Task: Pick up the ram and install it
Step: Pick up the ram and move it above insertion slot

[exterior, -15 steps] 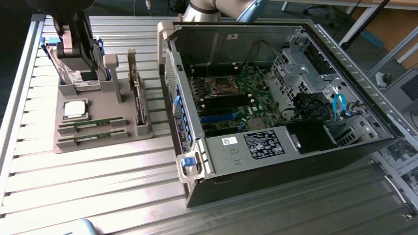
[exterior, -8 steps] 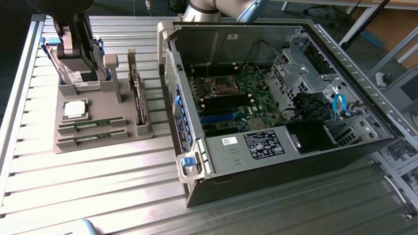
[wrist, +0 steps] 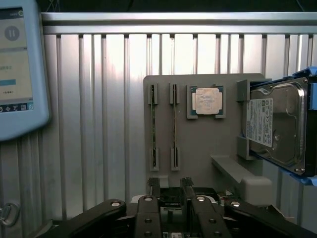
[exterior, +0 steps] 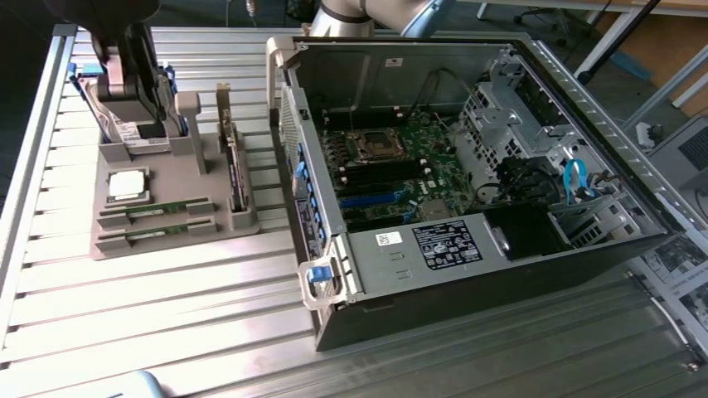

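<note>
Your jaws are standing apart, gripping nothing, hovering above the gray holder (wrist: 198,144) on the bench (wrist: 99,124). The ram (wrist: 153,126) is sitting edge-up in a holder slot, a second stick (wrist: 174,124) just beside it, the processor (wrist: 206,100) next along. The computer case (exterior: 465,311) is lying at the exterior view's right.
</note>
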`<state>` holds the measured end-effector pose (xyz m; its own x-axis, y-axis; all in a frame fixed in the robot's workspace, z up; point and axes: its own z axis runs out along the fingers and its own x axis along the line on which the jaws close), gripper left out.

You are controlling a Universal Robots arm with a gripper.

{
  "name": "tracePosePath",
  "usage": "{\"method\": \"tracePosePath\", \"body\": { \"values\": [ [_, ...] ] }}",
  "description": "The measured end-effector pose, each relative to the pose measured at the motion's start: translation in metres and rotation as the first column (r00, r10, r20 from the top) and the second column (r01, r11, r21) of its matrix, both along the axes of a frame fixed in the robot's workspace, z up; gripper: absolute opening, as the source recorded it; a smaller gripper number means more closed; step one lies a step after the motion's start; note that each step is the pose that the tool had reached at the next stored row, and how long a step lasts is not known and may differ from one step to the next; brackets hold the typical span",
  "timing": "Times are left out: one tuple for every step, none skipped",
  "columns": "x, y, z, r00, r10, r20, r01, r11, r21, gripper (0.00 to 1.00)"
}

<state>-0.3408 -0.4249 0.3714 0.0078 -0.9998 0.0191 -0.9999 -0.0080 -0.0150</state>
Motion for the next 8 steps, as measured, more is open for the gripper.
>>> {"method": "tracePosePath", "body": {
  "values": [
    [0.0000,0.0000,-0.0002,1.0000,0.000,0.0000,0.000,1.0000,0.0000,0.30],
    [0.0000,0.0000,-0.0004,1.0000,0.000,0.0000,0.000,1.0000,0.0000,0.30],
    [0.0000,0.0000,-0.0006,1.0000,0.000,0.0000,0.000,1.0000,0.0000,0.30],
    [-0.0001,0.0000,-0.0007,1.0000,0.000,0.0000,0.000,1.0000,0.0000,0.30],
    [-0.0001,0.0000,-0.0009,1.0000,0.000,0.0000,0.000,1.0000,0.0000,0.30],
    [-0.0001,0.0000,-0.0011,1.0000,0.000,0.0000,0.000,1.0000,0.0000,0.30],
    [-0.0004,0.0000,-0.0032,1.0000,0.000,0.0000,0.000,1.0000,0.0000,0.30],
    [-0.0005,0.0000,-0.0053,1.0000,0.000,0.0000,0.000,1.0000,0.0000,0.30]
  ]
}}
